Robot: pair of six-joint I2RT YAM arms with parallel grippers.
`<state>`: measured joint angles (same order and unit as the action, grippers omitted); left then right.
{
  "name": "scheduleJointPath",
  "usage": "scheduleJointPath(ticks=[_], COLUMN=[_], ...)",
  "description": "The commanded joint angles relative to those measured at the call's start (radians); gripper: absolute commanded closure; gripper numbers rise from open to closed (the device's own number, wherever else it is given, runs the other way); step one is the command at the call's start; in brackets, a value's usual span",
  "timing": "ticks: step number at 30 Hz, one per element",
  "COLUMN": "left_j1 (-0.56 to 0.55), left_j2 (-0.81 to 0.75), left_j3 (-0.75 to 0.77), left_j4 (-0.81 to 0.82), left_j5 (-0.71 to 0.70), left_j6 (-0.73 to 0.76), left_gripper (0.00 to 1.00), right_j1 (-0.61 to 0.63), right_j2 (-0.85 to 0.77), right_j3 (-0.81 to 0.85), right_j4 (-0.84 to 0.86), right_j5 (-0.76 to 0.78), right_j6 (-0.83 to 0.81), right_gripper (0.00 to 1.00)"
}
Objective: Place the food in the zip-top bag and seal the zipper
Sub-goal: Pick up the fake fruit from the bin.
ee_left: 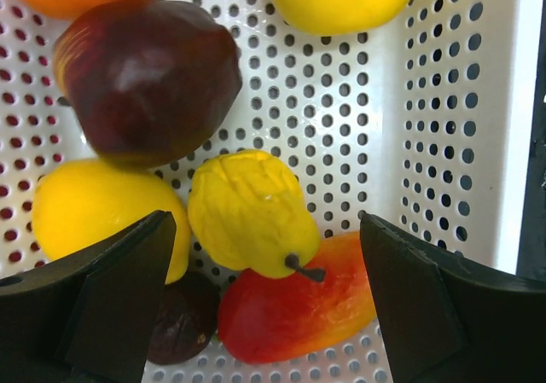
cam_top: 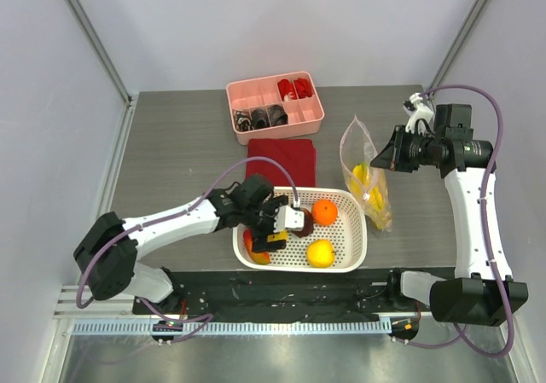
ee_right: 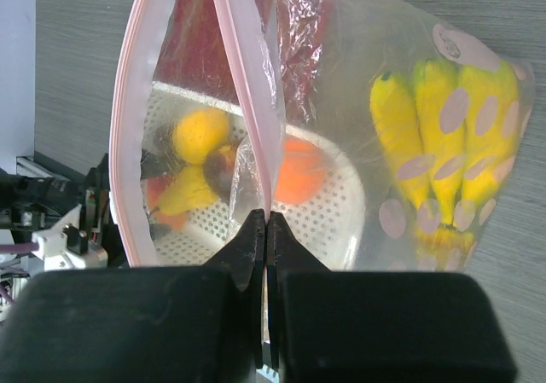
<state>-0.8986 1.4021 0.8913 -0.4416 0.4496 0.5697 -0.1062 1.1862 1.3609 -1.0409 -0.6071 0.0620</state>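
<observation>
We see the zip-top bag (cam_top: 358, 148) standing upright just right of the white perforated basket (cam_top: 362, 234). It is clear plastic with pale dots, and its mouth gapes. The zipper (ee_right: 245, 101), a pinkish strip, is unsealed, its two sides spread apart. A yellow banana bunch (ee_right: 444, 136) sits inside the bag. In the basket we find the orange (cam_top: 324, 211), a lemon (cam_top: 320, 252), a second lemon (ee_left: 94, 217) and a dark plum (ee_left: 145, 80). There is also a yellow stemmed fruit (ee_left: 252, 212) overlapping the red-yellow mango (ee_left: 299, 302).

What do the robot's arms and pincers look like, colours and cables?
Both the left arm and right arm have white links with black joints, each trailed by a lavender cable. The left pincer and right pincer are matte black with tapered, wedge-shaped tips.
</observation>
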Motion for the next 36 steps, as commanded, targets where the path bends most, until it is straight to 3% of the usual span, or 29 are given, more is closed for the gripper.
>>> scheduleJointPath(ticks=[1, 9, 15, 17, 21, 27, 32, 36], left_j1=[-0.023, -0.029, -0.036, -0.037, -0.036, -0.036, -0.036, -0.042], left_j2=[0.044, 0.147, 0.146, 0.126, 0.043, -0.031, 0.044, 0.190], left_j3=[-0.008, 0.015, 0.029, 0.052, 0.185, 0.383, 0.607, 0.771], left_j4=[0.063, 0.067, 0.061, 0.043, -0.031, -0.053, 0.118, 0.194], left_j5=[0.020, -0.014, -0.043, -0.046, 0.003, 0.044, 0.018, -0.025], left_j6=[0.131, 0.165, 0.180, 0.170, 0.052, -0.141, -0.457, -0.634], left_gripper=[0.08, 0.14, 0.28, 0.37, 0.49, 0.55, 0.54, 0.54], right_j1=[-0.001, -0.001, -0.001, -0.001, -0.001, -0.003, -0.001, -0.001], right_j2=[0.012, 0.009, 0.009, 0.010, 0.012, 0.001, -0.002, -0.002], right_j3=[0.010, 0.004, 0.000, 0.000, -0.003, -0.019, -0.045, -0.034], right_j4=[0.035, 0.030, 0.030, 0.031, 0.030, 0.031, 0.042, 0.042], right_j5=[-0.010, -0.003, -0.005, -0.005, -0.013, -0.022, -0.037, -0.042], right_j6=[-0.011, -0.024, -0.027, -0.028, -0.031, -0.037, -0.031, -0.028], right_gripper=[0.99, 0.99, 0.99, 0.99, 0.99, 0.99, 0.99, 0.99])
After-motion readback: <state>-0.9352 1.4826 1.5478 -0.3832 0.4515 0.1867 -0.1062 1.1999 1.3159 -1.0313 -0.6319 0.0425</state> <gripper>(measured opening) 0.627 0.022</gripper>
